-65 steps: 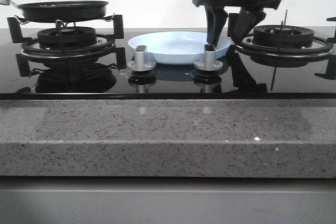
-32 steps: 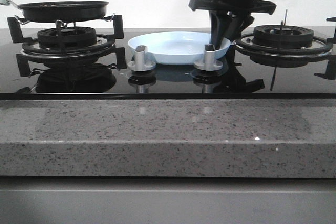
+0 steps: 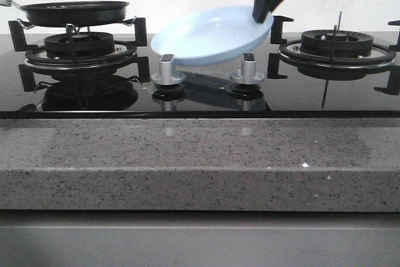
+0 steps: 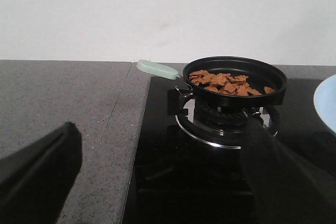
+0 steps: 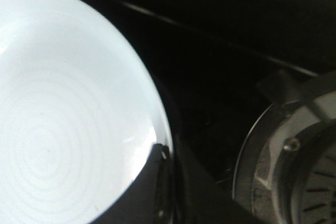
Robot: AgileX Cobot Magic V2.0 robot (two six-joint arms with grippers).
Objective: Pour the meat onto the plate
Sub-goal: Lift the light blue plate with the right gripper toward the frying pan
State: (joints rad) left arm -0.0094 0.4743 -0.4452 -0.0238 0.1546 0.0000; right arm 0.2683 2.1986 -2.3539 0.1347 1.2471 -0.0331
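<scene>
The pale blue plate (image 3: 209, 37) hangs tilted above the middle of the hob, its right rim higher. My right gripper (image 3: 262, 15) is shut on that right rim; in the right wrist view the fingers (image 5: 157, 192) pinch the plate's edge (image 5: 68, 103). The plate is empty. The meat (image 4: 226, 83), a heap of brown chunks, lies in the black frying pan (image 4: 236, 80) on the left burner; the pan also shows in the front view (image 3: 75, 12). My left gripper (image 4: 163, 177) is open and empty, raised near the hob's left edge, short of the pan.
The pan's pale green handle (image 4: 156, 68) points left over the grey counter (image 4: 58, 103). Two silver knobs (image 3: 167, 70) (image 3: 249, 69) stand under the plate. The right burner grate (image 3: 337, 48) is bare. A grey stone ledge (image 3: 200, 161) runs along the front.
My right gripper closed on the plate's right rim and lifted it off the hob; the plate now hangs tilted in the air. The pan has not moved.
</scene>
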